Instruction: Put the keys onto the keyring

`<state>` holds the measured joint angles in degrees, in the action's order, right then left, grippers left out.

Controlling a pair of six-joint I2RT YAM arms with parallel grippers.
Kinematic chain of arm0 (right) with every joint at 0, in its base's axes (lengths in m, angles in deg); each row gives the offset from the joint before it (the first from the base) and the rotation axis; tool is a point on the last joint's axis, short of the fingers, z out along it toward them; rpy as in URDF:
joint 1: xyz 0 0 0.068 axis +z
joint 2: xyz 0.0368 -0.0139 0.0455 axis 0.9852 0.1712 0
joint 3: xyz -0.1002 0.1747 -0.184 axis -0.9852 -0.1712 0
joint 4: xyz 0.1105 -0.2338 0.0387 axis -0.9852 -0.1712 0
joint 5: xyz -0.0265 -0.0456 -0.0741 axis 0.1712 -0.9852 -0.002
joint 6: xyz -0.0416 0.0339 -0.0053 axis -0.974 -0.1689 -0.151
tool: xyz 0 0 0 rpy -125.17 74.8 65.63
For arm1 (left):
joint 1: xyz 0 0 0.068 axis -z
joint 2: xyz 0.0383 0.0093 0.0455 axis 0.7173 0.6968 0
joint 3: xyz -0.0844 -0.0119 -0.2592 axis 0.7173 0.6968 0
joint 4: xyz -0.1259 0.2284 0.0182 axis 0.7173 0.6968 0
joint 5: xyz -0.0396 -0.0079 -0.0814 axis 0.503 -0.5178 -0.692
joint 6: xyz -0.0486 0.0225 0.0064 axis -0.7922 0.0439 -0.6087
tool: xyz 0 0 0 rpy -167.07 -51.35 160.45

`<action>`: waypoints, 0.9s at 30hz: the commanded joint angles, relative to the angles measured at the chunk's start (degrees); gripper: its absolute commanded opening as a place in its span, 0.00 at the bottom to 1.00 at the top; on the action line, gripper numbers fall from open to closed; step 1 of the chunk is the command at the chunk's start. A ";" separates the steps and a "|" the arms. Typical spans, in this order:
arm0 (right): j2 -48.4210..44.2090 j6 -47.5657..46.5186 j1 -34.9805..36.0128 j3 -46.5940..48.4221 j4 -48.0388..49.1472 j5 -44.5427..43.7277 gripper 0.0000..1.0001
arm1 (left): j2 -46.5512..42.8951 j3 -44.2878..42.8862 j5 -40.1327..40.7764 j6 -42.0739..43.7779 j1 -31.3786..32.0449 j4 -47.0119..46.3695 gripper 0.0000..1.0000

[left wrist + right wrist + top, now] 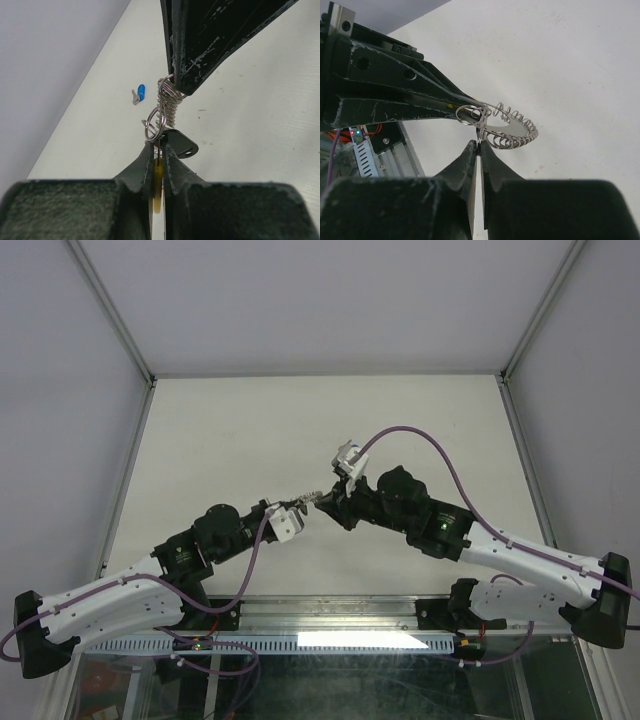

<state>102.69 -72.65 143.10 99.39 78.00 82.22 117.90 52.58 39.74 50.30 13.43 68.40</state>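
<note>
Bridging left tool (159, 148) and right tool (478, 145), coiled silvery keyring (168, 104), yellow-ended.

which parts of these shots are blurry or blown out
Left wrist: the left fingers are soft near the lens, while the keyring and blue key are sharp. Right wrist: likewise, right fingers blurred, keyring crisp. Top external: a white glare strip on the near rail; keyring too small to read.

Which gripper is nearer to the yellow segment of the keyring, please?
Left. The left gripper is shut on the yellow segment itself; the right gripper pinches the ribbed coil of the keyring further along.
</note>
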 commanded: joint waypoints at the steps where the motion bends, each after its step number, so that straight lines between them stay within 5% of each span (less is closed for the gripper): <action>1: 0.30 1.27 -0.35 2.28 -4.24 2.78 0.09 | -0.99 -3.50 3.49 0.54 -0.47 -5.17 0.00; 12: -0.57 0.36 -0.95 3.76 -6.06 4.00 0.22 | -0.79 -3.56 3.35 0.70 -0.47 -5.12 0.00; 20: 0.07 -1.49 -3.44 12.98 -16.04 3.74 0.29 | -1.32 -3.26 1.78 1.03 -0.47 -5.12 0.00; 27: -7.80 -10.10 -6.18 4.13 -3.99 18.96 0.29 | -4.06 -2.71 -6.44 0.84 -0.42 -4.79 0.00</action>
<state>100.74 -76.76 137.37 108.81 64.62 89.65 116.52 51.95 39.04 50.37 13.32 67.55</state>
